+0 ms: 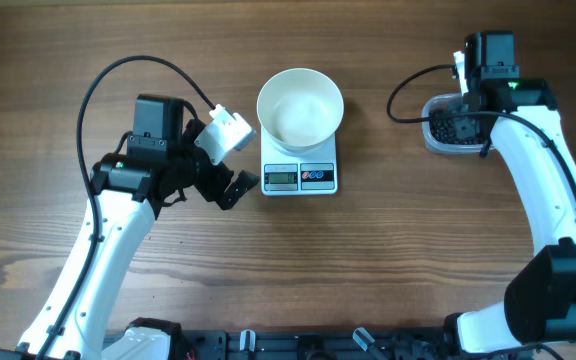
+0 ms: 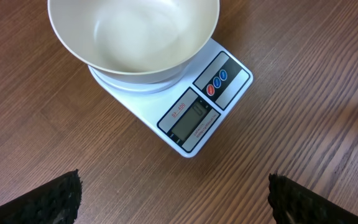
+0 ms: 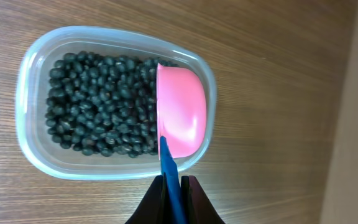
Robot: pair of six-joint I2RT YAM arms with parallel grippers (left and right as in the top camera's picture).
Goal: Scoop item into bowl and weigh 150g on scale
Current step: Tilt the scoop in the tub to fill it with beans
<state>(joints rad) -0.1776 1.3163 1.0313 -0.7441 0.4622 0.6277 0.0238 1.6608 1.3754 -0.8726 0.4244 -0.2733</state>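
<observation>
We start with the wooden table [image 1: 388,260], which carries everything. The scale [image 1: 300,178] sits toward its far edge, about midway between the left and right edges, with its display and buttons facing the near edge. We cannot read the display. The bowl [image 1: 300,108] stands on the scale's platform and looks empty, so we judge that no weighing has begun.

The left gripper [image 2: 174,198] hangs just to the left of the scale with its jaws spread wide, holding nothing. The clear tub [image 3: 25,106] is well apart from the scale, near the far right corner of the table. The right gripper [image 3: 174,183] is clamped tight on the blue handle of the pink scoop [image 3: 182,115]. The scoop's cup is over the tub's right end, its straight rim turned toward the black beans [image 3: 92,106], which lie thickly across the tub's floor. We see none in the cup.

Our worries run this way:
- The tub is light, so a push from the scoop could slide it toward the table's edge.
- The thin handle may twist in the grip, and a tilted cup would shed round beans onto the bare table between the tub and the bowl.
- A heaped scoop could overshoot the target.
- A nudge from the left gripper, idle just beside the scale, would upset the reading.
</observation>
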